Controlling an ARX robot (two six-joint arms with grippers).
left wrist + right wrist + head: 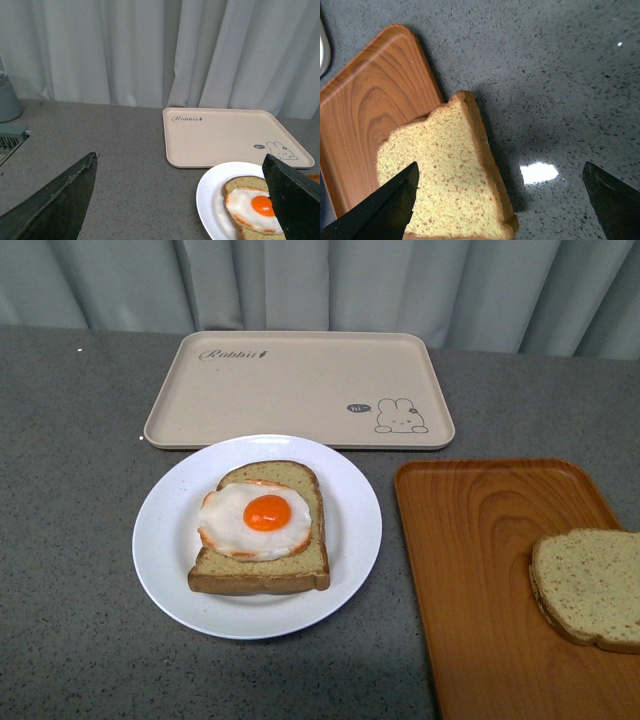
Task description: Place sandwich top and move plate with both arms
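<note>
**Now: sandwich top [592, 585] on the orange tray [480, 570], both grippers wide open**

Lower right of the front frame: plain speckled sandwich top, lying flat at the far right side of the orange tray, cut off by the frame edge. Nothing on top of it. In the right wrist view, partly on the tray and partly sticking out past its side, over the grey table [70, 560].

Middle left of the front frame: round white plate [160, 540], flat on the table, just beside the orange tray and not touching it. On the plate, an egg slice [300, 575] of bread with a fried egg [255, 518] on top, yolk up.

Upper middle of the front frame: beige rabbit tray [300, 390], right behind the plate. Touching the plate's rim or not, cannot tell. Behind everything, a pale curtain [320, 280].

Left gripper [180, 165], seen only in the left wrist view: two black fingers [60, 205] spread wide, holding nothing, up above the table, with the plate and egg slice close to one finger.

Right gripper [500, 170], seen only in the right wrist view: black fingers [385, 205] spread wide, holding nothing. One finger in front of the sandwich top, the other in front of bare table. Touching the bread or not, cannot tell.
</note>
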